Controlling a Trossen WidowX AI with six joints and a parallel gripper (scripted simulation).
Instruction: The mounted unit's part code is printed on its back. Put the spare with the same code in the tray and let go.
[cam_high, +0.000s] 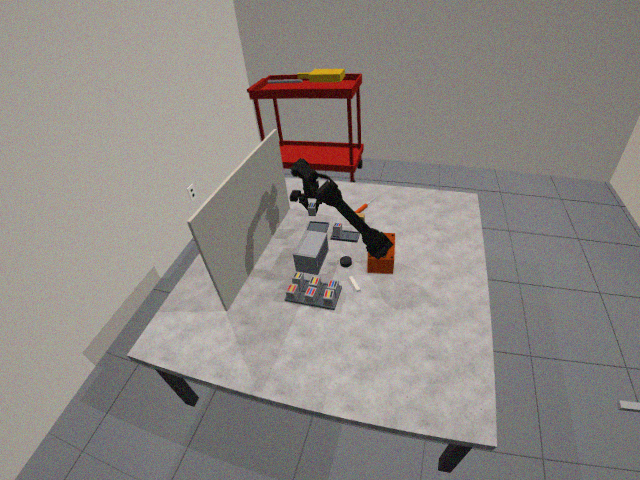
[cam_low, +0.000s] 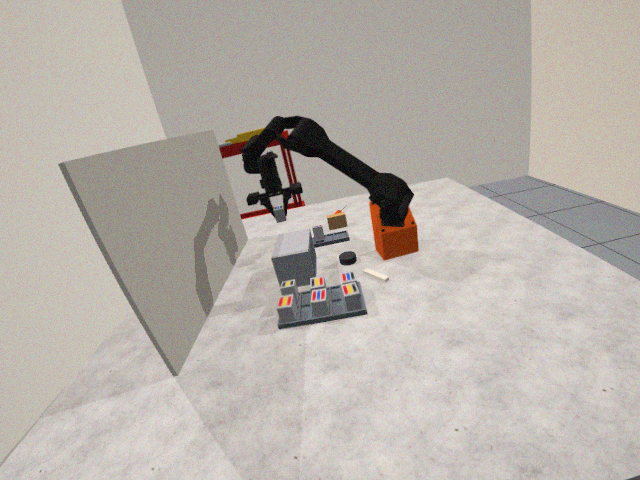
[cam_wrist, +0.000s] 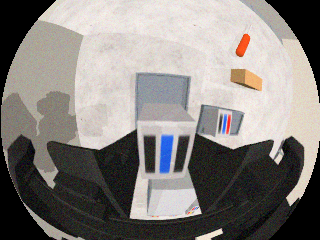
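A spare (cam_wrist: 164, 150) with a blue stripe is gripped in the claw (cam_low: 278, 210), held above the counter (cam_low: 413, 361). Just below and beyond it the tray (cam_wrist: 162, 91) is seen, with another spare (cam_wrist: 222, 120) to its right.

A mottled pale grey and white counter (cam_high: 392, 330) carries a black robot arm (cam_low: 341, 157) on an orange base block (cam_high: 381, 260). Its black fingers grip a grey spare (cam_wrist: 166, 143) marked with dark, blue and grey vertical stripes. Near the base lie a black disc (cam_high: 345, 261) and a small cream stick (cam_high: 354, 283). A dark grey rack (cam_low: 320, 307) holds grey spares with red, yellow and blue striped labels. Beside it stands a plain grey box (cam_high: 311, 250). A pale grey board (cam_high: 240, 222) stands beside the box. Behind the counter, a red cart (cam_high: 310, 124) holds a yellow block (cam_high: 324, 75).
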